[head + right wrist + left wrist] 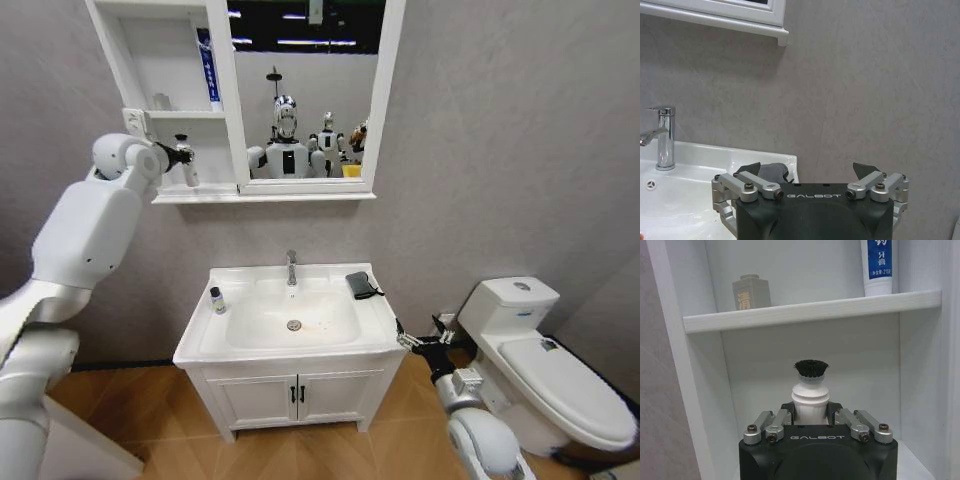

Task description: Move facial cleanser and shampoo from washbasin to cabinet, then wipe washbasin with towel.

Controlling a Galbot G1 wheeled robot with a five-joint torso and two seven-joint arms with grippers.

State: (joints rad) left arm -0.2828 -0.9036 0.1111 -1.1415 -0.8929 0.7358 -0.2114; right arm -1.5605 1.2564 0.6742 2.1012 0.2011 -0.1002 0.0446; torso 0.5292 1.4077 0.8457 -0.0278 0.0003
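My left gripper (176, 156) is raised into the lowest compartment of the cabinet (226, 110) and is shut on a white bottle (810, 401) with a black bristle brush on top; whether this is the cleanser or the shampoo I cannot tell. In the left wrist view the gripper (811, 416) holds the bottle upright below the middle shelf (810, 310). A small black-capped bottle (217, 300) stands on the washbasin (200, 342), left of the bowl. The dark towel (362, 285) lies at its back right corner. My right gripper (404, 341) hangs open beside the washbasin's right edge, with the towel (772, 172) just beyond it.
A grey jar (751, 291) and a blue-and-white tube (878, 265) stand on the middle shelf. The chrome tap (291, 268) rises behind the bowl. A white toilet (540, 360) sits to the right, and a low two-door cupboard (300, 395) is under the washbasin.
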